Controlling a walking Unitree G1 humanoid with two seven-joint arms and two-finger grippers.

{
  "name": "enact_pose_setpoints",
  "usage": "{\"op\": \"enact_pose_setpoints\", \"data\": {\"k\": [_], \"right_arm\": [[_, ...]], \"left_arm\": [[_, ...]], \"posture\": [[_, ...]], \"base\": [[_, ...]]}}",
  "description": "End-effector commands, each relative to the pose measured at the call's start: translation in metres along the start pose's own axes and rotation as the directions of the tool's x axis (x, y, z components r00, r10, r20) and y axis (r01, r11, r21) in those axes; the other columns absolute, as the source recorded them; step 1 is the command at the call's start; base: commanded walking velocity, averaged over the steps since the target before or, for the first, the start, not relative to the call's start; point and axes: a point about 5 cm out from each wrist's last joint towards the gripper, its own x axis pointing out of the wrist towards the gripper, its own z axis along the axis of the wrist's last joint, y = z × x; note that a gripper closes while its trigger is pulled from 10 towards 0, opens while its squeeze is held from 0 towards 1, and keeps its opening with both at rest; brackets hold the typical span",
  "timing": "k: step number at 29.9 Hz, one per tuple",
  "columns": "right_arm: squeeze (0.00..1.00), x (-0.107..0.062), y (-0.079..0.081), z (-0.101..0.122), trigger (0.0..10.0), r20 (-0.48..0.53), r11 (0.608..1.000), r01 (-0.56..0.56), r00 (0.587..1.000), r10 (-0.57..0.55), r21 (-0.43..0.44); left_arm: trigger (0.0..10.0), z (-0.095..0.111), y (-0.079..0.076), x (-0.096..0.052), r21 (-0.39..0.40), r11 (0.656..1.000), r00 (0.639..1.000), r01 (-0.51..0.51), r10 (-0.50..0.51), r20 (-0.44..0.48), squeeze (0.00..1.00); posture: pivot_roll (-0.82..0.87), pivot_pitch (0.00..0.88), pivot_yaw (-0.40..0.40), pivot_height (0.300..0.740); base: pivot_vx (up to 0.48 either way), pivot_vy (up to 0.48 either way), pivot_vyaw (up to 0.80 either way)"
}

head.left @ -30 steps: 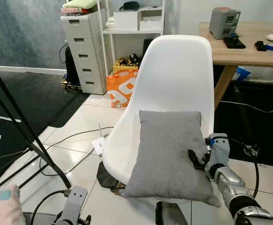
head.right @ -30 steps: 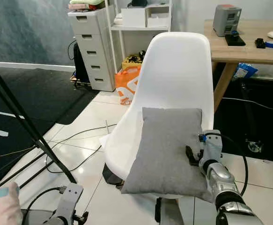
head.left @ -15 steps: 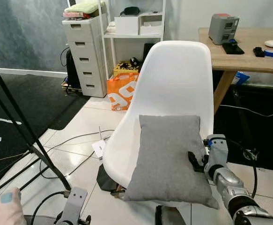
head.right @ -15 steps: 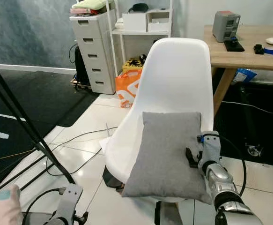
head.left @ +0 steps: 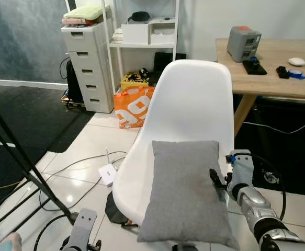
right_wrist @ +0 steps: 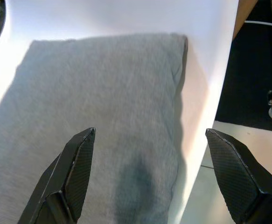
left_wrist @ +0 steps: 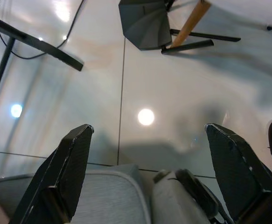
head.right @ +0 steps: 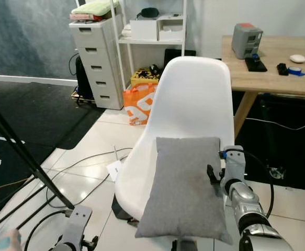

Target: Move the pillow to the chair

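A grey pillow (head.left: 186, 191) lies on the seat of the white shell chair (head.left: 191, 104), its top edge leaning toward the backrest and its front edge hanging past the seat. My right gripper (right_wrist: 149, 134) is open, hovering just over the pillow's right side (right_wrist: 103, 107); its black fingers (head.left: 215, 178) sit at that edge. My left gripper (left_wrist: 148, 127) is open and hangs low over the shiny tiled floor, holding nothing, near the chair's dark base (left_wrist: 145, 23).
A wooden table (head.left: 278, 68) with small devices stands to the right behind the chair. A grey drawer unit (head.left: 87, 68), a white shelf (head.left: 142, 36) and an orange bag (head.left: 131, 107) stand behind. A black tripod leg (head.left: 21, 167), cables and a white box (head.left: 106, 174) lie at left.
The camera has drawn back and risen a little, so the whole scene sits lower. The pillow stays on the seat and my right gripper stays open at its right edge.
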Motion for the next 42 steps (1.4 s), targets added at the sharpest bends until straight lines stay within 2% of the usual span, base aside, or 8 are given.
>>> {"op": "enact_pose_setpoints", "data": {"k": [1, 10, 20, 23, 32, 33, 40, 42], "right_arm": [[0.00, 0.002, 0.005, 0.001, 10.0, 0.000, 1.000, -0.011, 1.000, 0.011, 0.001], [0.00, 0.002, 0.005, 0.002, 10.0, -0.001, 1.000, -0.015, 1.000, 0.015, 0.000], [0.00, 0.002, 0.006, 0.000, 10.0, -0.007, 1.000, -0.015, 1.000, 0.015, -0.001], [0.00, 0.001, 0.006, -0.003, 10.0, -0.022, 1.000, -0.015, 1.000, 0.015, -0.002], [0.00, -0.005, 0.011, -0.028, 10.0, -0.112, 1.000, -0.020, 0.994, 0.018, -0.015], [0.00, -0.009, 0.013, -0.042, 10.0, -0.161, 0.999, -0.034, 0.987, 0.027, -0.038], [0.00, -0.021, 0.026, -0.075, 10.0, -0.286, 0.987, -0.117, 0.955, 0.080, -0.114], [0.00, -0.025, 0.034, -0.086, 10.0, -0.327, 0.967, -0.173, 0.939, 0.106, -0.185]], "left_arm": [[10.0, -0.003, 0.000, -0.001, -0.015, 1.000, 1.000, -0.006, 0.006, -0.011, 0.00], [10.0, -0.004, 0.000, -0.001, -0.039, 0.999, 1.000, -0.008, 0.007, -0.020, 0.00], [10.0, -0.003, 0.000, 0.000, -0.029, 1.000, 1.000, -0.012, 0.012, -0.016, 0.00], [10.0, -0.003, 0.000, 0.000, -0.027, 1.000, 1.000, -0.009, 0.009, -0.026, 0.00], [10.0, -0.001, 0.000, 0.000, 0.000, 1.000, 1.000, 0.005, -0.005, -0.003, 0.00], [10.0, 0.000, 0.000, 0.000, 0.008, 1.000, 1.000, 0.009, -0.009, -0.003, 0.00], [10.0, 0.001, -0.001, 0.000, 0.022, 1.000, 1.000, 0.012, -0.012, -0.001, 0.00], [10.0, 0.001, -0.001, 0.000, 0.027, 0.999, 1.000, 0.020, -0.020, 0.000, 0.00]], "posture": [[-0.21, 0.031, 0.023, 0.666], [-0.21, 0.037, 0.021, 0.695], [-0.21, 0.042, 0.021, 0.728], [-0.21, 0.043, 0.021, 0.737], [-0.21, 0.044, 0.023, 0.737], [-0.22, 0.045, 0.025, 0.737], [-0.21, 0.042, 0.023, 0.737], [-0.21, 0.039, 0.022, 0.737]], "base": [[0.000, 0.000, 0.00], [-0.412, 0.000, 0.00], [0.000, 0.000, 0.00], [-0.480, 0.000, 0.00], [0.000, 0.000, 0.00], [0.000, 0.000, 0.61], [0.000, 0.000, 0.75], [0.000, 0.000, 0.76]]}}
